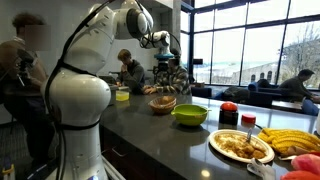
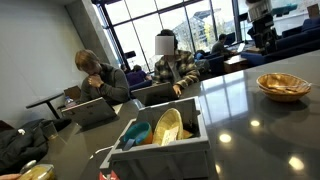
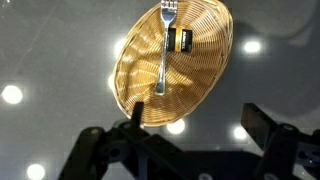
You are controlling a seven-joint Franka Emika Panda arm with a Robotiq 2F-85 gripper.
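A woven wicker basket [image 3: 172,55] lies on the dark glossy counter. A silver fork [image 3: 163,45] rests lengthwise in it, beside a small black and yellow object [image 3: 183,40]. My gripper [image 3: 200,120] hangs well above the basket, open and empty, with one dark finger [image 3: 140,110] over the basket's near rim. In both exterior views the gripper [image 1: 162,77] [image 2: 262,25] is high over the basket [image 1: 163,103] [image 2: 283,86], not touching it.
A green bowl [image 1: 190,115], a plate of food [image 1: 240,146], bananas [image 1: 292,141] and a red-capped bottle [image 1: 249,122] stand on the counter [image 1: 150,125]. A grey caddy [image 2: 165,150] holds a teal bowl and a small basket. People [image 2: 172,62] sit at tables behind.
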